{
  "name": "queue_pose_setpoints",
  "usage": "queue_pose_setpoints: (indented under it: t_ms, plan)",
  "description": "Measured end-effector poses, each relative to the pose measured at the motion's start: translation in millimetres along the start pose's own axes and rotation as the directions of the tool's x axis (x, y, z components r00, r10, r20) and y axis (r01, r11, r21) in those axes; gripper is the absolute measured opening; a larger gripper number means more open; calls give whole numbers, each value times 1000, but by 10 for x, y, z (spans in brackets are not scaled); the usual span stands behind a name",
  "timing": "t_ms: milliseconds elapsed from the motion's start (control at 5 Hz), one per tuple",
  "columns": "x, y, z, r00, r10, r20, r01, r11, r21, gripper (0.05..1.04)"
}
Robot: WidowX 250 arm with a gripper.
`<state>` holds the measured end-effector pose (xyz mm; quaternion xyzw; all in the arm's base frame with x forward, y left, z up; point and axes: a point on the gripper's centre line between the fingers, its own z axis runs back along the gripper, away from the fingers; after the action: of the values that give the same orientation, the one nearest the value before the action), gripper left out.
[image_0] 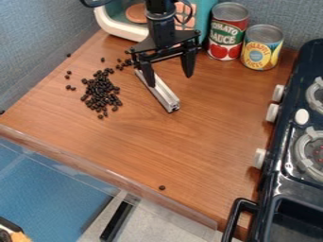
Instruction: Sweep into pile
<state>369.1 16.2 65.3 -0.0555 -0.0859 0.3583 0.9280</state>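
The black gripper [170, 78] hangs down over the upper middle of the wooden surface, its two fingers spread wide apart. A silver metal bar [165, 97] lies slanted below it, running from upper left to lower right. The left finger overlaps the bar's upper part; whether they touch, I cannot tell. Left of the bar, many small dark beans form a loose pile [101, 92]. Several stray beans [68, 74] lie to its left, and others trail up toward the gripper. One lone bean [162, 187] sits near the front edge.
Two cans, one red [225, 35] and one yellow [260, 53], stand at the back right. A teal and white toy [120, 26] is behind the arm. The black stove [277, 175] borders the right side. A clear strip [82, 163] runs along the front edge.
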Motion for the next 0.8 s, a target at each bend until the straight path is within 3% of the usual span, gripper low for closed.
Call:
queue_pose_setpoints:
  t_ms: [400, 800]
  plan:
    - [-18, -110, -134, 993, 98, 72, -95, 995, -40, 1000]
    - [104, -160, -309, 983, 164, 80, -165, 986, -3, 1000]
